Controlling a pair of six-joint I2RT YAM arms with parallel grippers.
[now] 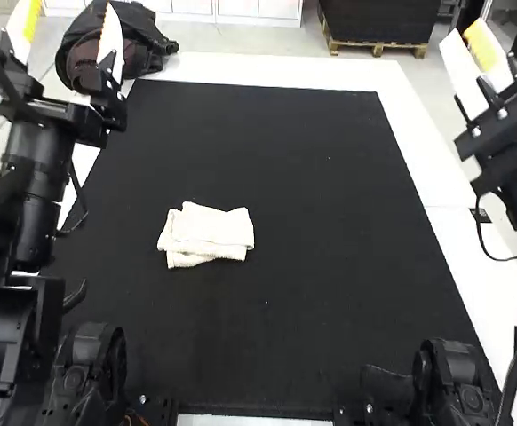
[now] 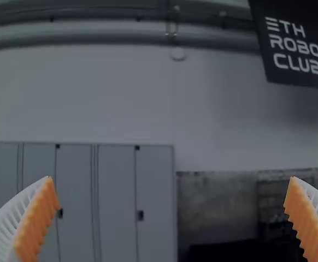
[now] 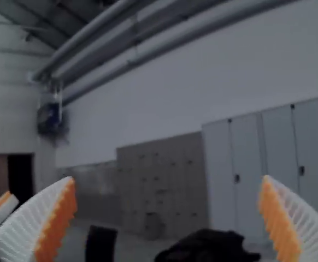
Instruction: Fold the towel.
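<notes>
We've got loads of passing room over the black mat right of the towel; the left arm crowds its left edge.

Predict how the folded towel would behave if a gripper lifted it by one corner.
The towel would probably sag and partly unfold, since its layers look loosely stacked with uneven edges. It should be fairly light, being a small cloth bundle. Rolling seems unlikely, as it lies low and flat on the black mat.

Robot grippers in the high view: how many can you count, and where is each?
2: the left gripper near the view's upper left corner, the right gripper near its upper right.
</notes>
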